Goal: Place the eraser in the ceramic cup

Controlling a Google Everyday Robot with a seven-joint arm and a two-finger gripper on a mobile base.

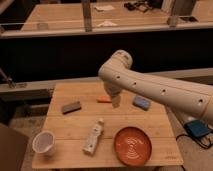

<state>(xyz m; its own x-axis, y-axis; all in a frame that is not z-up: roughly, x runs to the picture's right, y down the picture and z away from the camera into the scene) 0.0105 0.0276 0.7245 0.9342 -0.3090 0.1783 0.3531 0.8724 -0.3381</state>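
Gripper [116, 103] hangs over the back middle of the wooden table [155, 122] - its fingers are spread apart and hold nothing. It is just beside the thin orange stick [103, 99]. The eraser [71, 107] lies flat on the left side, apart from the gripper. The ceramic cup [43, 142] stands upright at the front left corner - near a white bottle [93, 137] lying flat.

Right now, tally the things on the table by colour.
Orange: 2, stick, plate
Whitish: 2, ceramic cup, bottle
Dark grey: 1, eraser
Blue: 1, block
Total: 6
Gripper over the table, by the stick.
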